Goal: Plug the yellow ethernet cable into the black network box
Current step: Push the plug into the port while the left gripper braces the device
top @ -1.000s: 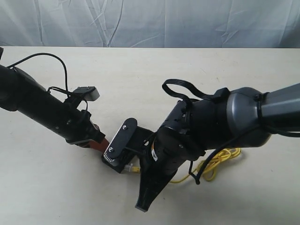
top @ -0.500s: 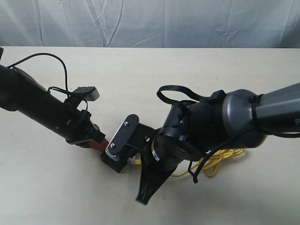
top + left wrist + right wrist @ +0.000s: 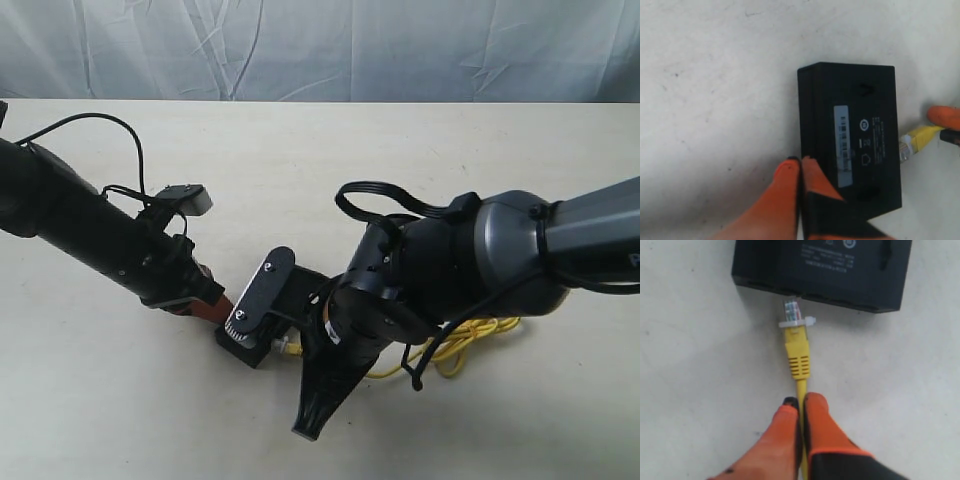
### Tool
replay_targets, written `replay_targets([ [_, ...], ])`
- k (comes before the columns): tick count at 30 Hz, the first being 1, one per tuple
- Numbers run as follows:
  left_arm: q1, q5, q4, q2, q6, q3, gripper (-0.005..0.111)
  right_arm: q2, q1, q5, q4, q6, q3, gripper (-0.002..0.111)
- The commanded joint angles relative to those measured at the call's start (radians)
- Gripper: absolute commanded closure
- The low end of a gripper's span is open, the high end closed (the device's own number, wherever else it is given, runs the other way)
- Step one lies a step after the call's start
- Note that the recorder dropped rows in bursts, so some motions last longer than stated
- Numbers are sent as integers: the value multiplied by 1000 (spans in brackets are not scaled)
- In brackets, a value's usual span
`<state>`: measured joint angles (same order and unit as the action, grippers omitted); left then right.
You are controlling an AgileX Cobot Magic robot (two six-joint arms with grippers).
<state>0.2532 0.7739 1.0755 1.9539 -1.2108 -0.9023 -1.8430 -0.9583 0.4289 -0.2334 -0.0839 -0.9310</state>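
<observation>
The black network box (image 3: 860,100) lies flat on the table, white label strip (image 3: 842,145) facing up. My left gripper (image 3: 800,165) is shut, its orange fingertips pressed against the box's long edge with nothing between them. My right gripper (image 3: 801,402) is shut on the yellow ethernet cable (image 3: 801,387) just behind the yellow boot. The clear plug (image 3: 791,310) points at a port on the box's (image 3: 825,267) edge; its tip reaches the opening and most of it is still outside. In the exterior view the right wrist covers most of the box (image 3: 247,352). The plug (image 3: 290,348) shows beside it.
The rest of the yellow cable lies as a loose coil (image 3: 470,340) on the table to the right, under the right arm. A black robot cable loop (image 3: 375,195) sticks up from that arm. A grey cloth backdrop (image 3: 320,45) hangs behind the table.
The right arm has shifted slightly toward the box, bringing the plug a little closer to its edge. The left arm has stayed still.
</observation>
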Motion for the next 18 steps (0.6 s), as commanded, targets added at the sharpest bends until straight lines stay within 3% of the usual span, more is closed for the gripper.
replay_targets([
  [1,1,9,10,1,-3,-5,107,1,-2,-9,10,-43,3,109],
  [18,1,11,10,1,-3,-5,107,1,0,-20,10,12,3,109],
])
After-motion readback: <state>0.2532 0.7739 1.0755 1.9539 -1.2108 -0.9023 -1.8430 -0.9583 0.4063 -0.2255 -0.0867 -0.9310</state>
